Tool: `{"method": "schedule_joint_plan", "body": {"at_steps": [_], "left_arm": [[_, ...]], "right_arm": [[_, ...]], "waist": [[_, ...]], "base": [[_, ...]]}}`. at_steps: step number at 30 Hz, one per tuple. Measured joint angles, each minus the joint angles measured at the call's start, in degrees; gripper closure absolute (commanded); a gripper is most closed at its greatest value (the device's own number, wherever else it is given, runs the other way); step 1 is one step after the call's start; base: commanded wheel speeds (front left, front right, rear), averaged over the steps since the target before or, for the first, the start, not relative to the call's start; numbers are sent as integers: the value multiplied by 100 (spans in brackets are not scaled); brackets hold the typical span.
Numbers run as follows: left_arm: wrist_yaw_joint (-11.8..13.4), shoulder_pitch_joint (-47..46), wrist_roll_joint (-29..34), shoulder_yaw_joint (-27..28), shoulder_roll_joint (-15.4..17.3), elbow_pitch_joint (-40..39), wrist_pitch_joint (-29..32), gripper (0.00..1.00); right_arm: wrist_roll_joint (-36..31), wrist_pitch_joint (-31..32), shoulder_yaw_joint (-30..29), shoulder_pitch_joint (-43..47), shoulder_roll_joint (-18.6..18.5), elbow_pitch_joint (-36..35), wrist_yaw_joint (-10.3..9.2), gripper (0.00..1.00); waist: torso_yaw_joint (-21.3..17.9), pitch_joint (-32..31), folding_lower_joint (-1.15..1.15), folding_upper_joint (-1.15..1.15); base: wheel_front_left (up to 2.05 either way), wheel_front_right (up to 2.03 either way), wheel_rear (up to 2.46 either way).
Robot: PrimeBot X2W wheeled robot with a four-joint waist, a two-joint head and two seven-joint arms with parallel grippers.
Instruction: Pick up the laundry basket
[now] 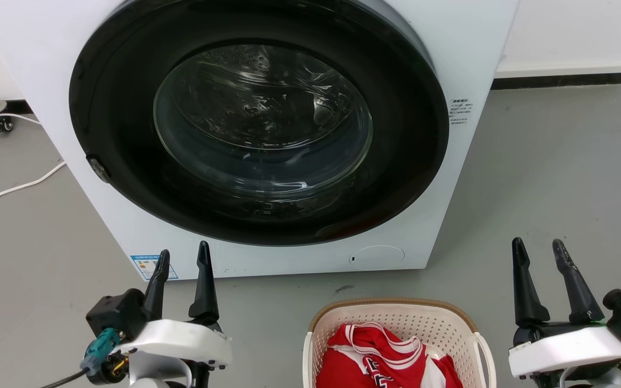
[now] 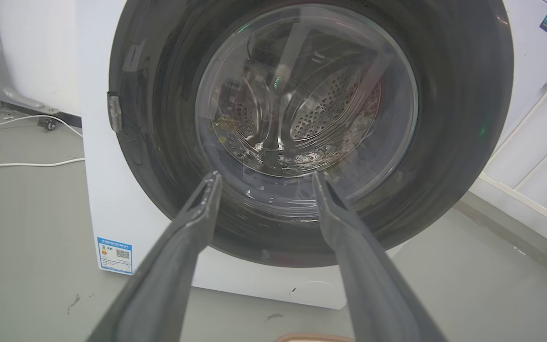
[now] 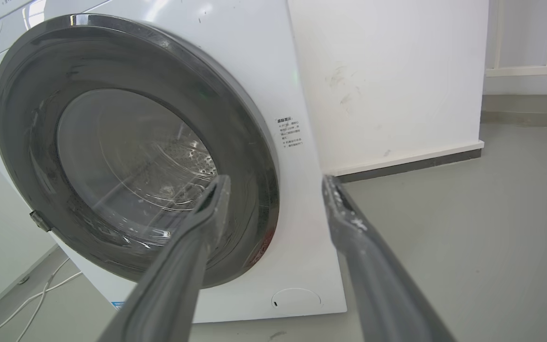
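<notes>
1. At 12 o'clock in the head view stands a white washing machine. Its round door has a wide dark ring around clear glass, and a metal drum with holes shows through the glass.
2. Grey floor spreads out from the machine toward 3 o'clock and 9 o'clock. A white wall with a dark base strip sits at 1 o'clock.
3. The laundry basket stands on the floor at 6 o'clock, just in front of the machine and apart from it. It lies between the two end effectors, nearer the right one. The basket is cream with a tan rim, and a thin white handle shows on its side toward 3 o'clock. The bottom edge of the head view cuts it off.
4. A red garment with white trim lies inside the basket.
5. The right end effector hangs at 4 o'clock with its two dark fingers spread apart and nothing between them. It touches nothing.
6. The left end effector hangs at 7 o'clock. Its fingers are also parted and empty, and they point toward the machine's lower front.
7. A white cable runs across the floor at 9 o'clock.
8. A small blue-edged label sits on the machine's lower corner at 7 o'clock, just behind the left fingers.
</notes>
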Motion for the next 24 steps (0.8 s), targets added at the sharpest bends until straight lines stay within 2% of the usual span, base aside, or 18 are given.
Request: {"method": "schedule_joint_plan", "body": {"at_steps": [24], "left_arm": [[177, 32, 1113, -132, 5, 85, -281, 0]], "right_arm": [[-1094, -294, 55, 112, -2, -186, 1, 0]], "waist": [[3, 17, 0, 0]], "base": [[0, 0, 0]]}}
